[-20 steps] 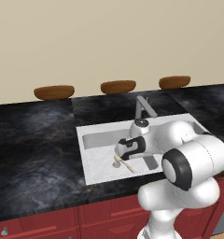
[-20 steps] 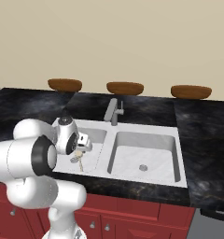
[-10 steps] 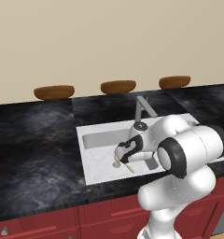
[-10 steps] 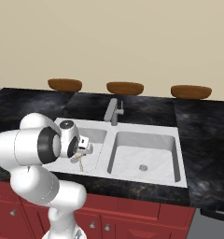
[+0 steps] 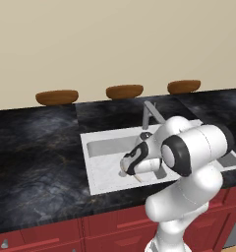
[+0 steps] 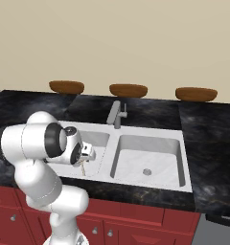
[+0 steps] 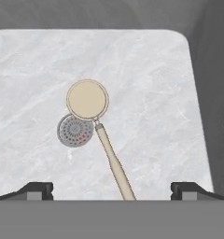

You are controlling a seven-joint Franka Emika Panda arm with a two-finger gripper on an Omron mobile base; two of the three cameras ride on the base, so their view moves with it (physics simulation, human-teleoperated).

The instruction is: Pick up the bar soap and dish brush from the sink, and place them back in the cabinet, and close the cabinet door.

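- Gripper (image 7: 112,189) poised above the left basin of the sink (image 7: 188,93), aimed straight down at its floor; fingertips (image 7: 37,189) spread wide at either side of the hand view, nothing between them.
- Dish brush (image 7: 97,126) lying flat on the basin floor, round tan disc head toward the top of the hand view, thin wooden handle running down and slightly right to the bottom edge, roughly midway between the two fingertips.
- Round grey drain strainer (image 7: 74,131) just beside the brush head, partly covered by the head's lower left edge.
- In the left base view, gripper (image 5: 131,164) lowered over the near part of the left basin, arm bent forward across the sink (image 5: 98,170); a bit of the dish brush (image 5: 124,173) showing below the hand.
- In the right base view, gripper (image 6: 86,154) hanging above the left basin of the sink (image 6: 184,165), tan handle of the dish brush (image 6: 82,168) visible beneath it.
- Grey metal faucet (image 6: 116,114) upright behind the divider between the basins; right basin with its own drain (image 6: 146,171).
- Black marbled countertop (image 6: 208,139) around the sink, three brown stool seats in a row behind the counter's far edge.
- Red drawers (image 5: 36,238) with small knobs below the counter.
- Bar soap, cabinet and cabinet door: location cannot be told.
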